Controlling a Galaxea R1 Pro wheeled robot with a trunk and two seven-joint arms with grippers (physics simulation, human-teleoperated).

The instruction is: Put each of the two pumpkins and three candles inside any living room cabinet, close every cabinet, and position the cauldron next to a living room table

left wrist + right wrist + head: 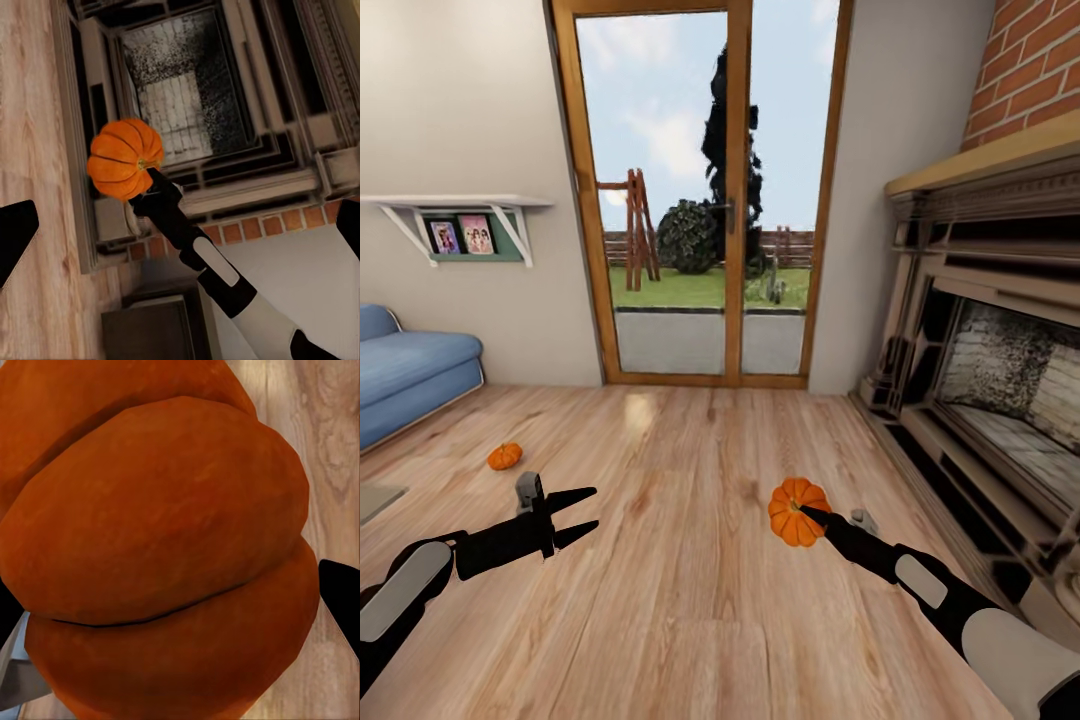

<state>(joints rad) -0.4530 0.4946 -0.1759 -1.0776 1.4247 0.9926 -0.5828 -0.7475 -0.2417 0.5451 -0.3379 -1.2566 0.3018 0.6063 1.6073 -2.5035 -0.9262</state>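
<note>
Wood plank flooring (690, 600) runs across the whole room in front of you, warm light brown with a soft glare patch near the glass door (705, 195), which has an orange-brown frame and looks out on grass, a fence and a dark shrub. Off to your left there's the corner of a blue sofa (405, 370) and a white wall shelf (460, 225) with 2 little framed pictures on it. On your right is a big fireplace (1000, 380) with a pale stepped surround, a sooty brick firebox and red brick above the mantel. Now the pumpkins: 1 pumpkin (798, 511) is clamped in your right gripper (808, 515), held up off the floor out in front of the fireplace. It's bright orange and clearly ribbed, and from the left wrist camera you can see it sitting at the tip of the arm with the stem side toward the fingers. Up close on the right wrist camera it's just fat orange lobes with dark creases between them, black fingers at both edges. The second pumpkin (505, 456) is sitting on the floor way over on your left, not far from the sofa, well apart from both arms. Your left gripper (582, 512) hangs above the floor with its fingers spread apart and nothing in them.
</note>
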